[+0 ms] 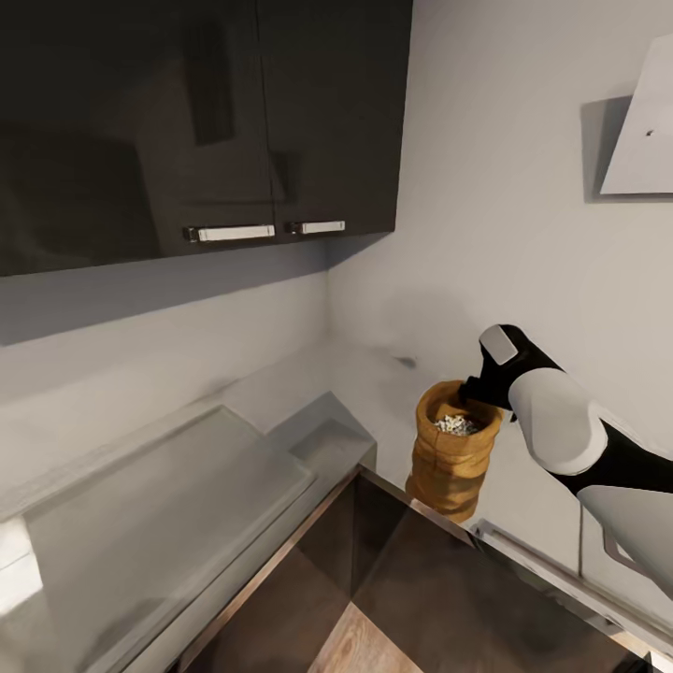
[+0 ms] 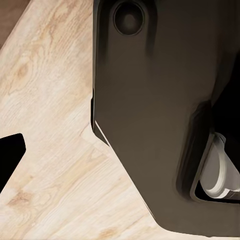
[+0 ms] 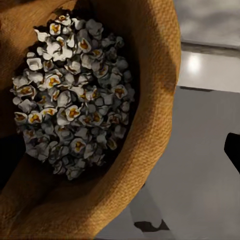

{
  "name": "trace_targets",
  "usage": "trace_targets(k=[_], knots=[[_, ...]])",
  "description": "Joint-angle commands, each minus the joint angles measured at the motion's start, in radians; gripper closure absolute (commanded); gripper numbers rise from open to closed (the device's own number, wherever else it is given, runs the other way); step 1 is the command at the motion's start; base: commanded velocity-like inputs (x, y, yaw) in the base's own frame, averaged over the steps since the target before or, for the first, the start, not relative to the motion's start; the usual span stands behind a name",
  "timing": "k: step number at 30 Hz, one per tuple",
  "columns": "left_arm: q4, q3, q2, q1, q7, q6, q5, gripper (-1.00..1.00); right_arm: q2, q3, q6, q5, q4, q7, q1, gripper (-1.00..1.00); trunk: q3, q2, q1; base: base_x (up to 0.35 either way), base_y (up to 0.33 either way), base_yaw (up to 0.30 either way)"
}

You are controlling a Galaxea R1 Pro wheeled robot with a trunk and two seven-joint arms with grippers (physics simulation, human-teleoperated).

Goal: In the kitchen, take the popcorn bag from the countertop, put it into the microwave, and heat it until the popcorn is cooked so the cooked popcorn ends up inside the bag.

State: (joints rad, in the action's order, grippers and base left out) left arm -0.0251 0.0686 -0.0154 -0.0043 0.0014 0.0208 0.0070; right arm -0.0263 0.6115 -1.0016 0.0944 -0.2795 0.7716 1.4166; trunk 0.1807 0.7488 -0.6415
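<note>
The popcorn bag (image 1: 453, 463), a tan sack with a rolled rim, stands upright on the grey countertop (image 1: 374, 393) close to its front edge. Whitish popcorn (image 1: 457, 425) fills its mouth. My right gripper (image 1: 475, 397) reaches down onto the far side of the rim. In the right wrist view the popcorn (image 3: 70, 100) and the bag's rim (image 3: 150, 100) are very close. One dark fingertip (image 3: 234, 150) shows outside the bag and the other at the opposite edge, so the right gripper (image 3: 120, 160) is open across the rim. The left gripper's finger (image 2: 10, 155) hangs over wooden floor (image 2: 50, 100).
Dark glossy wall cabinets (image 1: 206, 121) hang above the counter's corner. A white slanted hood (image 1: 645, 131) is at the upper right. A raised grey slab (image 1: 159, 495) lies on the left worktop. Dark cabinet fronts (image 1: 393, 579) and floor (image 1: 365, 650) are below. The robot's dark body (image 2: 150, 125) is beside the left gripper.
</note>
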Motion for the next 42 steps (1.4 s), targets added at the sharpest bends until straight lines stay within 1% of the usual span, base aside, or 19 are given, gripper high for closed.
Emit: trace_targets(k=[1, 4, 10, 12, 13, 15, 18, 33, 37, 42], knots=[[-0.001, 0.007, 0.0, 0.0, 0.0, 0.002, 0.001, -1.0, 0.0, 0.003, -0.002, 0.01, 0.004, 0.009, 0.001, -1.0, 0.002, 0.001, 0.0, 0.0, 0.0, 0.0], [-0.001, 0.007, 0.0, 0.0, 0.0, 0.002, 0.001, -1.0, 0.0, 0.01, -0.002, 0.011, 0.034, 0.009, 0.001, -1.0, 0.002, 0.001, 0.0, 0.0, 0.0, 0.0], [-0.001, 0.007, 0.0, 0.0, 0.0, 0.002, 0.001, -1.0, 0.0, 0.015, -0.002, 0.011, 0.047, 0.009, 0.001, -1.0, 0.002, 0.001, 0.0, 0.0, 0.0, 0.0], [-0.001, 0.007, 0.0, 0.0, 0.0, 0.002, 0.001, -1.0, 0.0, 0.034, -0.002, 0.011, 0.048, 0.009, 0.001, -1.0, 0.002, 0.001, 0.0, 0.0, 0.0, 0.0], [-0.001, 0.007, 0.0, 0.0, 0.0, 0.002, 0.001, -1.0, 0.0, 0.056, -0.002, 0.011, 0.048, 0.009, 0.001, -1.0, 0.002, 0.001, 0.0, 0.0, 0.0, 0.0], [-0.001, 0.007, 0.0, 0.0, 0.0, 0.002, 0.001, -1.0, -0.001, 0.08, -0.002, 0.011, 0.048, 0.009, 0.001, -1.0, 0.002, 0.001, 0.0, 0.0, 0.0, 0.0], [-0.001, 0.007, 0.0, 0.0, 0.0, 0.002, 0.001, -1.0, -0.001, 0.096, -0.002, 0.01, 0.048, 0.011, 0.001, -1.0, 0.002, 0.001, 0.0, 0.0, 0.0, 0.0], [-0.001, 0.007, 0.0, 0.0, 0.0, 0.002, 0.001, -1.0, -0.001, 0.102, -0.002, 0.01, 0.053, 0.012, -0.004, -1.0, 0.002, 0.001, 0.0, 0.0, 0.0, 0.0], [-0.001, 0.007, 0.0, 0.0, 0.0, 0.002, 0.001, -1.0, -0.001, 0.103, 0.001, 0.01, 0.088, 0.012, -0.004, -1.0, 0.002, 0.001, 0.0, 0.0, 0.0, 0.0], [-0.001, 0.007, 0.0, 0.0, 0.0, 0.002, 0.001, -1.0, -0.002, 0.103, 0.003, 0.01, 0.1, 0.012, -0.004, -1.0, 0.003, 0.001, 0.0, 0.0, 0.0, 0.0]])
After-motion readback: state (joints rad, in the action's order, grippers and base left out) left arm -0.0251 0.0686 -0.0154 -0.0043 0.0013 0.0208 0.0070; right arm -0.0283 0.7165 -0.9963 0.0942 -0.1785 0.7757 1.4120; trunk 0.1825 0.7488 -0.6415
